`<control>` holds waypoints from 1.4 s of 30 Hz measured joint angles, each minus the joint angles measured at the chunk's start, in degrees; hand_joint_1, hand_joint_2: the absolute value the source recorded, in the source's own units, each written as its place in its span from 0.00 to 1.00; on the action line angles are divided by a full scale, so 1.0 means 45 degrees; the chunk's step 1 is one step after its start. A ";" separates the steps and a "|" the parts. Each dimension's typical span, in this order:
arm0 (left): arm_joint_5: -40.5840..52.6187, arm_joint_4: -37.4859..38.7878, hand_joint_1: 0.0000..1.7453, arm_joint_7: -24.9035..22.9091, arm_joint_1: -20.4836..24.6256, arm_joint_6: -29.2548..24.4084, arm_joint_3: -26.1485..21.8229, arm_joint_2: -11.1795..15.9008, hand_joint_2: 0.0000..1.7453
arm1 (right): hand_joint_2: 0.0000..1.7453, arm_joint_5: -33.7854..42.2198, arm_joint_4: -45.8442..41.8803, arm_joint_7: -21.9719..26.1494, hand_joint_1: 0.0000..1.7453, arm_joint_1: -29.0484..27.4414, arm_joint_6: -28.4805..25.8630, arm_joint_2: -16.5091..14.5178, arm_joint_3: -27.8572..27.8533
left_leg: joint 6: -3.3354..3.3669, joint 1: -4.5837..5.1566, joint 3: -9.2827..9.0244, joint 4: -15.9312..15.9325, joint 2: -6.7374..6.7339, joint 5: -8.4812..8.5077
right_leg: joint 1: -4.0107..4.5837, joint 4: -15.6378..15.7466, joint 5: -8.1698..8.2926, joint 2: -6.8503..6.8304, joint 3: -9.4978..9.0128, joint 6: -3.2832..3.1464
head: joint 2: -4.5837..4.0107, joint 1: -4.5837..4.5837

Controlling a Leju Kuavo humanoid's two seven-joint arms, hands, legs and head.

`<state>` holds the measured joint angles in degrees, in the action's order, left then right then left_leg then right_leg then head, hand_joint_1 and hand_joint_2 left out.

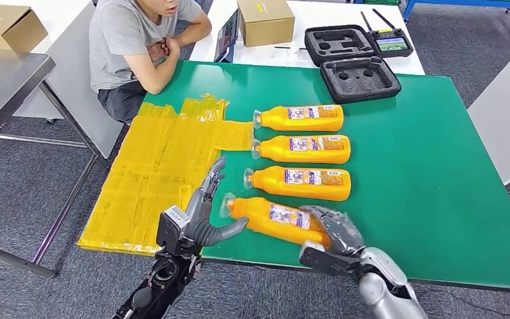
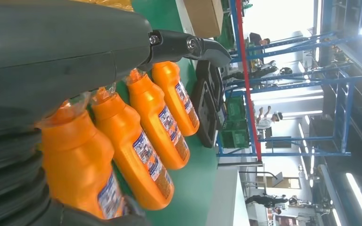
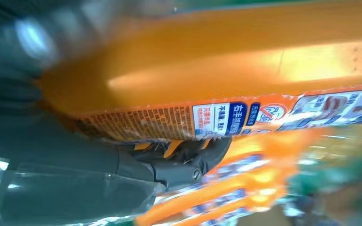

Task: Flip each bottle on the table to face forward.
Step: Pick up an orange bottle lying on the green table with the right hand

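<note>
Right hand grips nearest bottle near table edge.

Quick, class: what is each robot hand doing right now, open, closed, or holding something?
Left hand: open, fingers spread beside the cap end of the nearest bottle.
Right hand: holding the nearest bottle at its base end.

Four orange bottles lying flat, nearest tilted
</note>
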<state>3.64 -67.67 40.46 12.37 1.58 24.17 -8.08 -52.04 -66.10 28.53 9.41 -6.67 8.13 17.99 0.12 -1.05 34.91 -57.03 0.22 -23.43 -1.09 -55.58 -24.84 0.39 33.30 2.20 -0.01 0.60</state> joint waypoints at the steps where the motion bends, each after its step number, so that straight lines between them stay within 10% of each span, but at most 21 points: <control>1: -0.0004 -0.0012 0.00 0.0000 -0.0001 -0.0073 -0.0001 -0.0027 1.00 | 1.00 0.0529 -0.0083 0.0364 1.00 -0.0107 0.0054 -0.0075 -0.0049 | 0.0000 0.0000 0.0005 0.0000 0.0002 0.0001 | 0.0000 0.0000 0.0000 -0.0001 0.0002 0.0000 | 0.0000 0.0000; 15: -0.0867 -0.1360 0.00 0.0005 -0.0272 -0.1513 -0.0239 -0.0307 1.00 | 1.00 0.3313 -0.1531 0.1834 1.00 -0.0775 -0.0338 -0.0851 -0.1020 | 0.0000 0.0004 0.0031 0.0000 0.0003 -0.0001 | -0.0005 0.0000 -0.0001 -0.0003 0.0027 0.0001 | 0.0001 0.0001; 26: -0.1660 -0.2325 0.00 0.0000 -0.0710 -0.0270 -0.1048 -0.0716 1.00 | 1.00 0.3553 -0.1684 0.1812 1.00 -0.0994 -0.0764 -0.1128 -0.1616 | 0.0001 0.0005 0.0033 0.0000 0.0002 -0.0001 | -0.0007 0.0001 -0.0001 -0.0004 0.0030 0.0001 | 0.0001 -0.0001; 32: -0.2966 -0.0277 0.00 -0.0010 -0.0195 0.2738 -0.1048 -0.0969 1.00 | 1.00 0.3847 -0.1832 0.2198 1.00 -0.1130 -0.1055 -0.1321 -0.1817 | 0.0001 0.0005 0.0032 -0.0001 0.0002 -0.0001 | -0.0007 0.0002 0.0000 -0.0004 0.0034 0.0001 | 0.0000 0.0000; 42: -0.2585 0.2766 0.00 -0.0010 0.0753 0.3295 -0.0297 -0.1321 1.00 | 1.00 0.4685 -0.2211 0.2508 1.00 -0.1213 -0.0809 -0.1689 -0.1436 | 0.0001 0.0004 0.0037 -0.0001 0.0001 -0.0001 | -0.0006 0.0001 -0.0001 -0.0003 0.0038 0.0001 | 0.0001 0.0001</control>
<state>-7.99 -55.23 40.41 15.76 16.41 22.83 -14.02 -30.95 -76.05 39.82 3.96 -10.30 0.52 11.53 0.12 -1.03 35.08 -57.03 0.23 -23.43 -1.12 -55.58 -24.84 0.38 33.47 2.21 0.00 0.61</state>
